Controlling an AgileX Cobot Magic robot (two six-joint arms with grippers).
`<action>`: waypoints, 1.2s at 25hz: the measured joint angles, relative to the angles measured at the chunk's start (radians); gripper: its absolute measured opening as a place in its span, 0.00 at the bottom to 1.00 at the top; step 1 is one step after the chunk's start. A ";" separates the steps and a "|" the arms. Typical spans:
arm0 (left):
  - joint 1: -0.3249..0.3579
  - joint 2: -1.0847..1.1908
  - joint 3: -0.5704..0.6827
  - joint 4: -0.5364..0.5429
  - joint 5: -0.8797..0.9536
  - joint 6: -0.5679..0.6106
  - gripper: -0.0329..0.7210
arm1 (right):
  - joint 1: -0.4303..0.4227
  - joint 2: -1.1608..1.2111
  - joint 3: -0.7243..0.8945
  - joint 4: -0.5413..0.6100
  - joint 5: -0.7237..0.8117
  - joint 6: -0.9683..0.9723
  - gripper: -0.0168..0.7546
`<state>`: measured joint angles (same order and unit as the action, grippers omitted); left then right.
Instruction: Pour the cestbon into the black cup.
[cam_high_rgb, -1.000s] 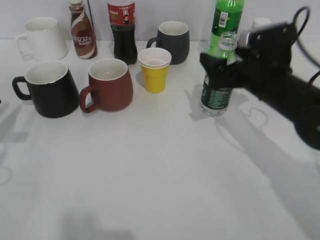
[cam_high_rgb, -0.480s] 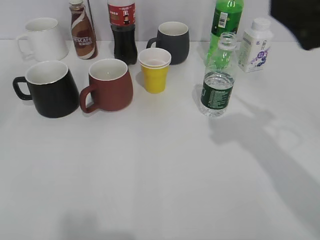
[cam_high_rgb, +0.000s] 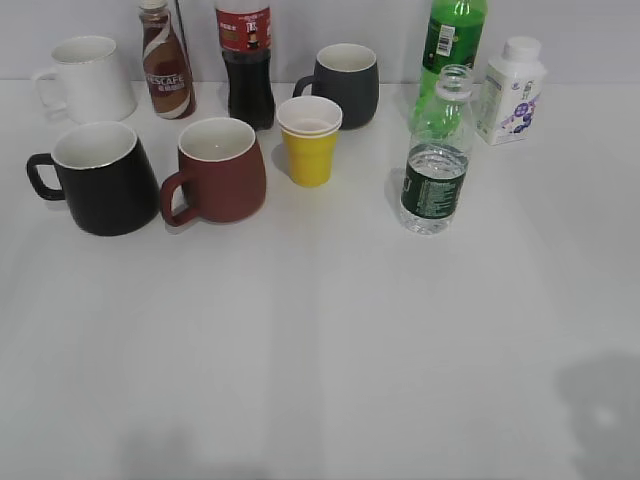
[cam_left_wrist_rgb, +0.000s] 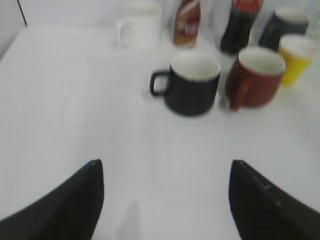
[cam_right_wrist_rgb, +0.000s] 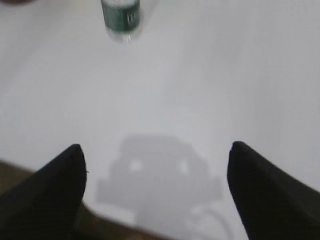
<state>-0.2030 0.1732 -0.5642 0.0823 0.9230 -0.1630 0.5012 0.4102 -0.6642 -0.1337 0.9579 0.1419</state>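
Note:
The cestbon (cam_high_rgb: 434, 165), a clear uncapped bottle with a dark green label, stands upright right of the table's middle; its base shows at the top of the right wrist view (cam_right_wrist_rgb: 121, 17). The black cup (cam_high_rgb: 103, 178), glossy with a white inside, stands upright at the left, handle to the left; it also shows in the left wrist view (cam_left_wrist_rgb: 192, 87). My left gripper (cam_left_wrist_rgb: 165, 167) is open and empty, well short of the black cup. My right gripper (cam_right_wrist_rgb: 156, 152) is open and empty, high over the table near its edge, far from the bottle. Neither arm shows in the exterior view.
A brown mug (cam_high_rgb: 220, 170), a yellow paper cup (cam_high_rgb: 309, 140), a dark grey mug (cam_high_rgb: 345, 84), a white mug (cam_high_rgb: 86, 77), a Nescafe bottle (cam_high_rgb: 165, 62), a cola bottle (cam_high_rgb: 246, 62), a green soda bottle (cam_high_rgb: 452, 40) and a white milk bottle (cam_high_rgb: 514, 77) stand along the back.
My right arm has let go of the cestbon and pulled away to the right, out of the exterior view. The bottle stays upright where it stood.

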 joint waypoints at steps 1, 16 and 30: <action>0.000 -0.025 0.000 -0.004 0.039 0.015 0.82 | 0.000 -0.047 0.000 0.003 0.068 0.000 0.89; 0.000 -0.119 0.036 -0.020 0.147 0.065 0.82 | 0.000 -0.349 0.160 0.008 0.100 -0.032 0.79; 0.093 -0.121 0.038 -0.022 0.147 0.068 0.75 | -0.230 -0.363 0.160 0.010 0.084 -0.038 0.74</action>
<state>-0.1098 0.0524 -0.5265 0.0599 1.0696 -0.0947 0.2713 0.0476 -0.5044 -0.1233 1.0415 0.1036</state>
